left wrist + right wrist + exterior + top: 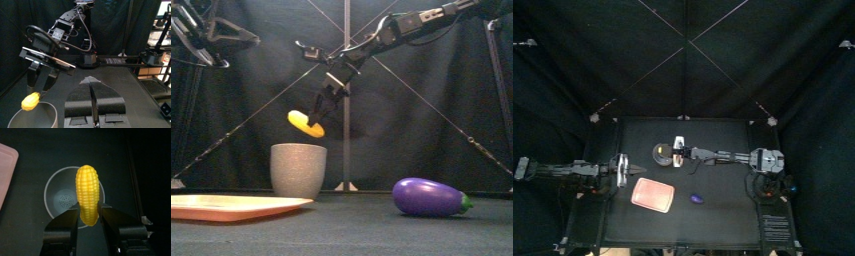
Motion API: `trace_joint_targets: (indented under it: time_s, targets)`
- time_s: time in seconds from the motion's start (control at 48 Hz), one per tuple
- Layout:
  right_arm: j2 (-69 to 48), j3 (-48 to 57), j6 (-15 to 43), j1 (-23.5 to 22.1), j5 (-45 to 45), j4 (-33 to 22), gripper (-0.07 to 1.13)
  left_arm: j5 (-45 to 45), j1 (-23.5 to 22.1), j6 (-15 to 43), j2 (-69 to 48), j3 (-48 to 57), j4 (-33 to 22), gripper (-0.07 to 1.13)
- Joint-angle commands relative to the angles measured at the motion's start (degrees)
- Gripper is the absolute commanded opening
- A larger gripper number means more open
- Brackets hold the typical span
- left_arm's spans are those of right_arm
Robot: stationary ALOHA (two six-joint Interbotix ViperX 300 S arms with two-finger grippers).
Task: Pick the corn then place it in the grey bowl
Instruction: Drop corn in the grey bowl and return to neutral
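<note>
A yellow corn cob [305,123] hangs just above the tall grey speckled cup [298,170], the task's grey bowl. My right gripper [323,106] is shut on the corn [87,193], holding it by one end so it tilts downward. The right wrist view looks past the cob into the cup's open mouth [63,200] directly below. In the left wrist view the corn [29,102] hovers over the cup's rim [33,116], with the right gripper [41,80] above it. My left gripper [93,102] is shut and empty, resting at the table's left [620,170].
A flat pink tray [652,193] lies at the front left of the table, seen low in the front view [231,205]. A purple toy eggplant [429,196] lies on the table to the right of the cup, also in the top view [696,199].
</note>
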Motion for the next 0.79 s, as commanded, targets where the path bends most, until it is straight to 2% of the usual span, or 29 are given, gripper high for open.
trace_joint_targets:
  time_s: [0.021,0.292,0.375,0.604,0.792]
  targets:
    - [-1.5,-1.0,0.2,-0.3,-0.1,0.4,0.69,-0.2,0.2,0.1,-0.5,-0.6,0.1,-0.03]
    - [-1.4,-0.2,-0.1,0.5,-0.7,1.3,0.98,-0.2,0.1,0.1,-1.6,-0.4,0.1,-0.03]
    - [-1.8,0.3,0.1,0.5,-0.5,1.1,1.03,-0.2,0.2,0.1,-1.6,-0.2,0.1,-0.03]
    - [-7.2,2.4,1.0,0.6,-1.9,0.6,1.04,-0.2,0.1,0.1,-1.6,-0.2,0.1,-0.03]
    - [-15.8,10.1,2.5,1.1,-7.4,1.2,1.04,-0.2,0.2,0.1,-1.6,-0.4,0.1,-0.03]
